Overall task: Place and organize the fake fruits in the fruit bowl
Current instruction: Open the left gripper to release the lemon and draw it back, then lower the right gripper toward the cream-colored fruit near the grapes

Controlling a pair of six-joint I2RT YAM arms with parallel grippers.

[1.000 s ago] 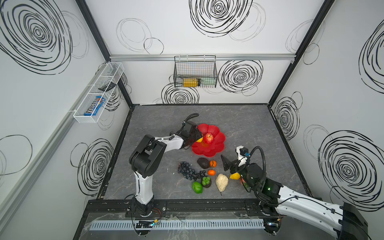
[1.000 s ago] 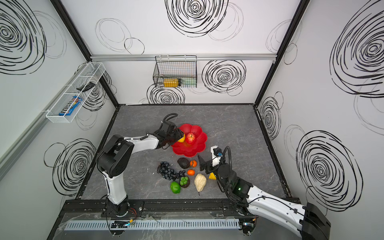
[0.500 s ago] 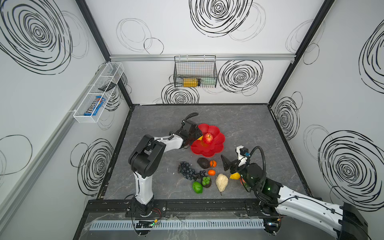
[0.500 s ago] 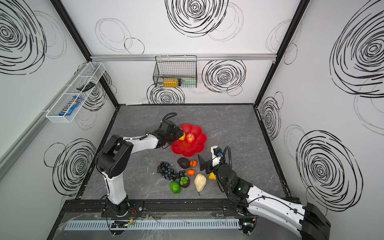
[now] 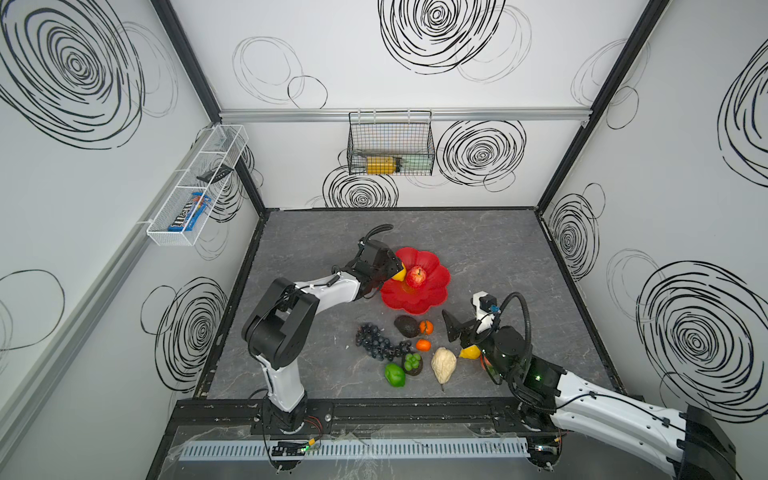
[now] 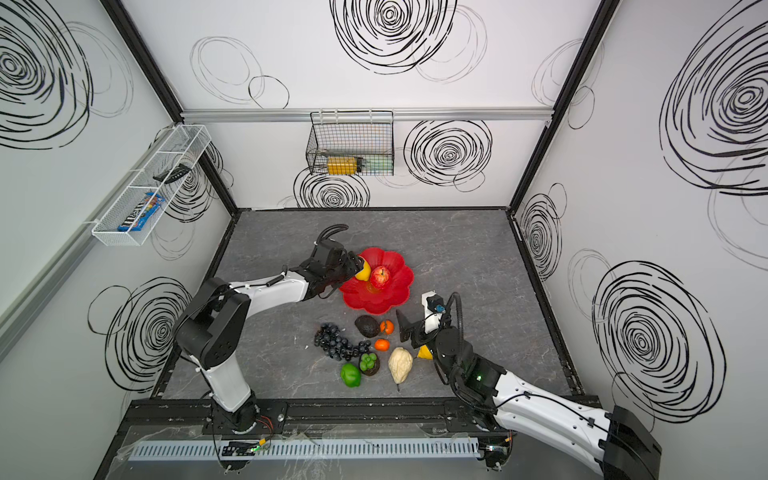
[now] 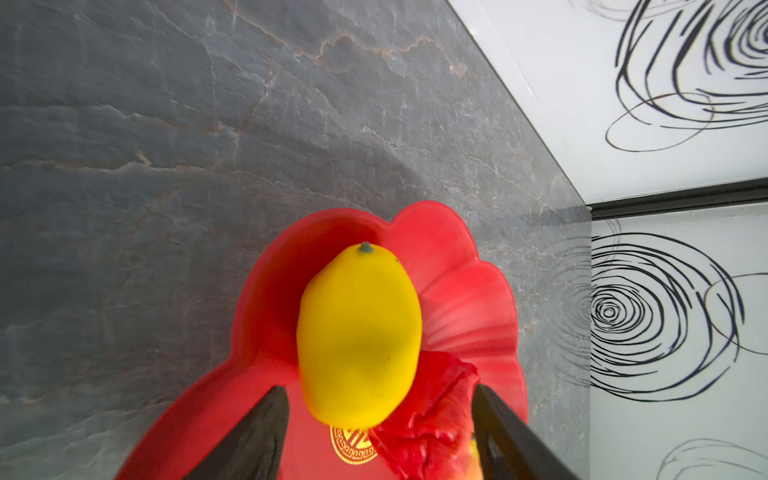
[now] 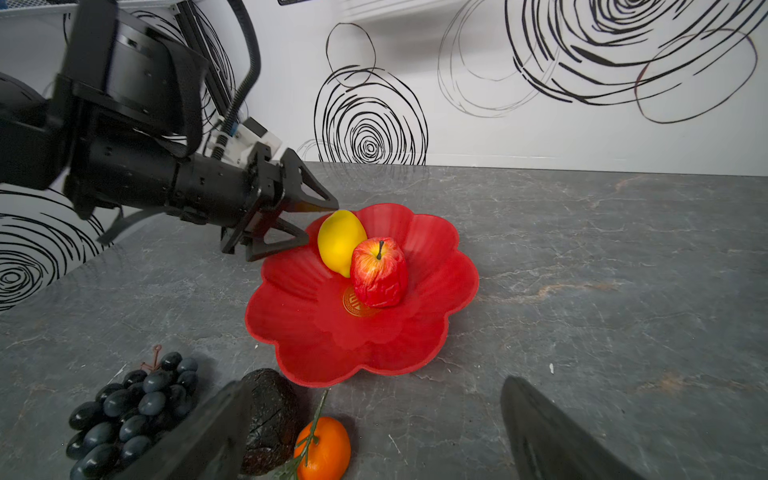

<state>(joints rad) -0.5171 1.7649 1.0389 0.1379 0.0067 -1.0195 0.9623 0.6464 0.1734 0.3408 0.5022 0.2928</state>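
Observation:
The red fruit bowl [image 5: 419, 300] sits mid-table in both top views, also [image 6: 384, 302]. In it a yellow lemon [image 7: 359, 332] leans against a red apple [image 8: 379, 272] beside the gold emblem [image 7: 353, 449]. My left gripper [image 5: 391, 270] is open at the bowl's left rim, its fingers [image 7: 257, 436] straddling the lemon's near end without touching. In front of the bowl lie a grape bunch [image 5: 374, 341], black avocado [image 5: 406, 326], two oranges [image 5: 425, 327], a cream lumpy fruit [image 5: 444, 365], green ones [image 5: 395, 375] and a second lemon [image 5: 469, 352]. My right gripper [image 5: 457, 332] hangs open and empty by the oranges.
A black wire basket [image 5: 390, 145] with a yellow-labelled bottle hangs on the back wall. A white wire basket [image 5: 195, 187] with a blue candy packet is fixed to the left wall. Bare grey tabletop lies behind and to the right of the bowl.
My left jaws have widened off the lemon, which now rests in the bowl against the apple. The right arm has not moved.

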